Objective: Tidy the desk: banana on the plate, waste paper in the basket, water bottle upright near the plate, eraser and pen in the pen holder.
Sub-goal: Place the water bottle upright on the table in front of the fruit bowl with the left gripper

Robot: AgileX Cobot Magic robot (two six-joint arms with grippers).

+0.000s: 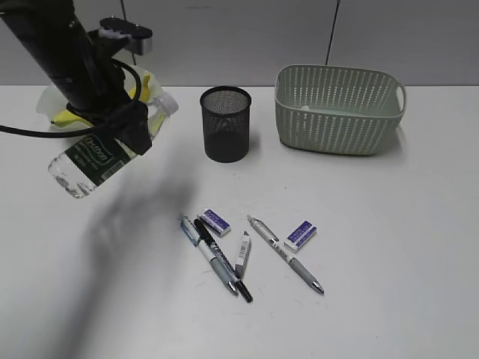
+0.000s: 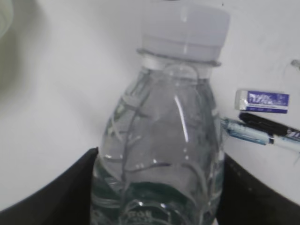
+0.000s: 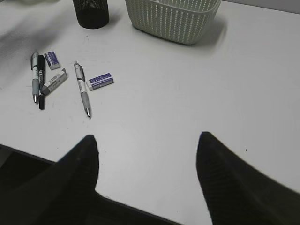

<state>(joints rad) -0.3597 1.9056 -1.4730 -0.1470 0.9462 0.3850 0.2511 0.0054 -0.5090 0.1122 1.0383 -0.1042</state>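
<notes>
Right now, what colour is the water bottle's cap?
White; the water bottle's cap shows best in the left wrist view.

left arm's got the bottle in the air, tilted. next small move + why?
Probably rotate the wrist to bring the water bottle upright, then lower it beside the plate. The left pincer grips it tilted above the desk, cap toward the plate.

Open desk on the right and lower left; clutter at centre and along the top.

The desk lies bare at the right side and the lower-left corner of the exterior frame. At lower centre, pens and erasers lie scattered close together. The pen holder and basket stand along the top, a gap between them. The left arm, carrying the tilted water bottle, fills the upper left before the plate.
</notes>
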